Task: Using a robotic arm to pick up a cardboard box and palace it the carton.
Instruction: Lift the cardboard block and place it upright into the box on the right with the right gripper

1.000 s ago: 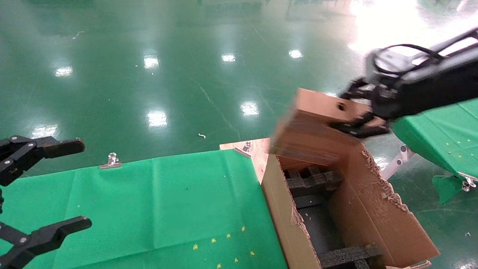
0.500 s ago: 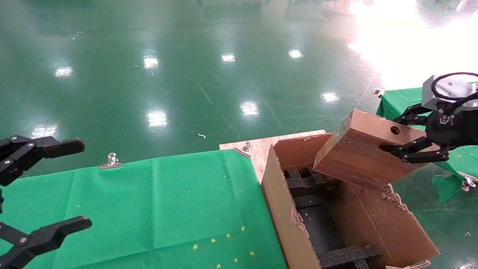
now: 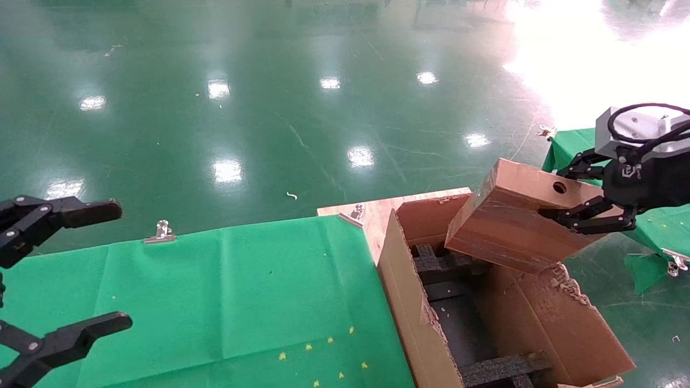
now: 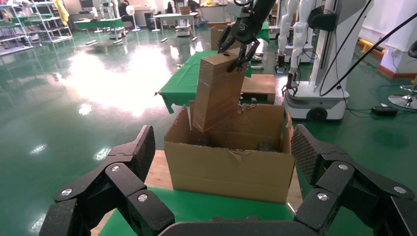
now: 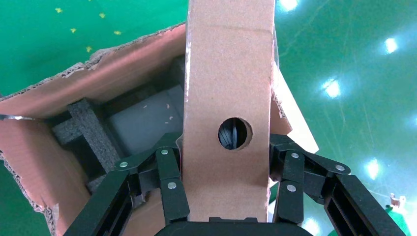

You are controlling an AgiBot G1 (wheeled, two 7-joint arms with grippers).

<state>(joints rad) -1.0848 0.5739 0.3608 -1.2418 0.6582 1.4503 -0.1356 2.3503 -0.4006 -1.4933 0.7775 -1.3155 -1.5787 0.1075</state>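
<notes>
Cardboard box (image 3: pixel 512 226) clamped in right end effector (image 3: pixel 587 207), tilted above carton (image 3: pixel 539 318).

Right gripper (image 3: pixel 579 202): clamped on the cardboard box (image 3: pixel 512 223), which hangs tilted over the carton (image 3: pixel 544 318).
Carton: open, ragged flaps, black foam (image 3: pixel 501 366) inside.
Left gripper (image 3: pixel 116 264): fingers spread wide, over the green tablecloth (image 3: pixel 232 302).
Metal clip (image 3: pixel 160 231): on the cloth's edge.
</notes>
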